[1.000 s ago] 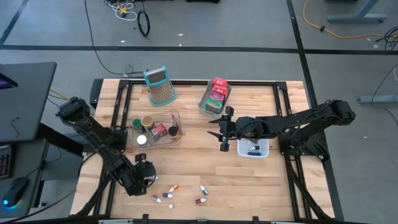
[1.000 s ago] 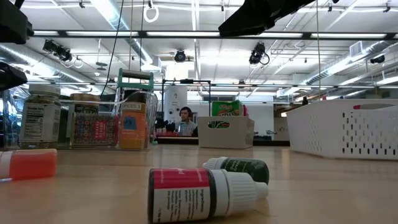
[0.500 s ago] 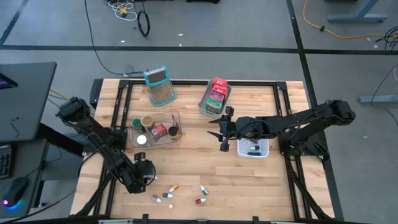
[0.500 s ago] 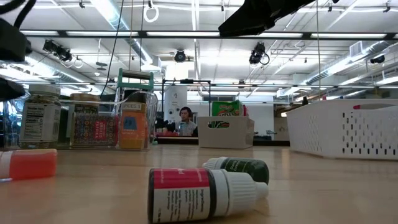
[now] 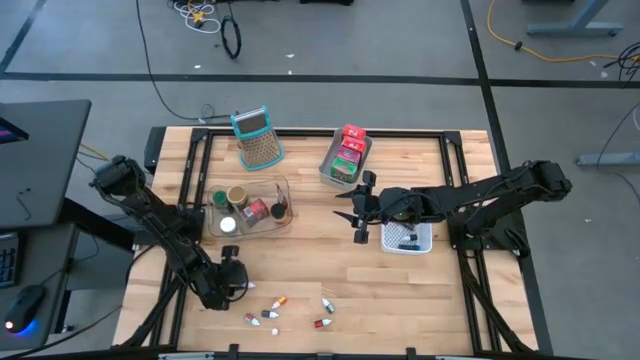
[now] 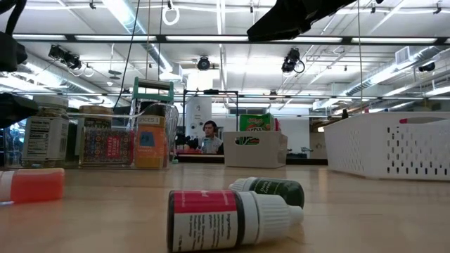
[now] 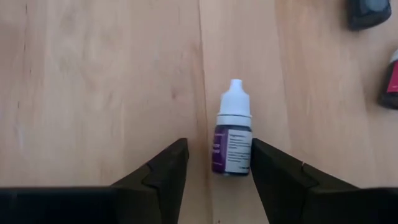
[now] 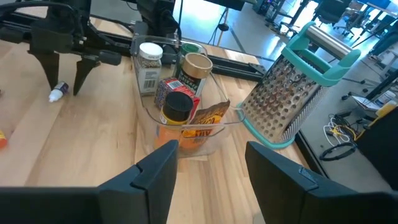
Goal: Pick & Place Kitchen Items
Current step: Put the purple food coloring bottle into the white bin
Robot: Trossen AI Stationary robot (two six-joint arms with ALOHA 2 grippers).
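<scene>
Left claw (image 5: 232,272), fingers spread, stands over a purple-labelled dropper bottle with white cap (image 7: 233,145) that lies flat on the wooden surface (image 5: 320,270) between its two fingers, near the surface's 7 o'clock edge. Five more tiny bottles (image 5: 300,311) lie loose just toward 4 o'clock of that claw; in the low view a pink-labelled bottle (image 6: 228,217) and a dark green one (image 6: 271,191) lie on their sides. Clear bin (image 5: 250,207) of jars (image 8: 177,93) sits at 12 o'clock of the left claw. Right claw (image 5: 358,212), open and empty, hovers at the surface's centre, beside the white basket (image 5: 407,238). Teal-handled grater (image 5: 257,136) and a tray of red and green packets (image 5: 346,156) occupy the 12 o'clock side.
</scene>
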